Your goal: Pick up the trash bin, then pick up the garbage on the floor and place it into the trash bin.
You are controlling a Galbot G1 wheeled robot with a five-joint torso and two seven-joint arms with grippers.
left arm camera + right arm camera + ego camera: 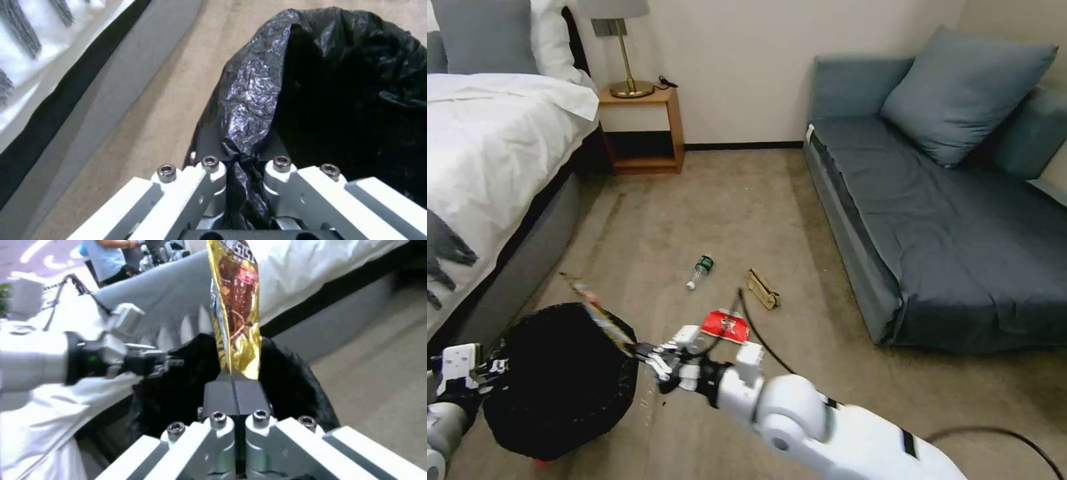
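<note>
The trash bin (560, 377), lined with a crinkly black bag, hangs above the carpet at lower left, tilted toward me. My left gripper (497, 367) is shut on its rim; the left wrist view has the black liner (242, 166) pinched between the fingers. My right gripper (639, 350) is shut on a gold-yellow snack wrapper (597, 313), held at the bin's right rim. In the right wrist view the wrapper (238, 313) stands up from the closed fingers over the bin (293, 383). On the floor lie a red packet (725, 325), a tan paper bag (762, 288) and a clear bottle (700, 272).
A bed (487, 147) runs along the left, a grey sofa (954, 220) along the right, a wooden nightstand (640, 130) with a lamp at the back. A black cable (760, 333) trails over the carpet near the red packet.
</note>
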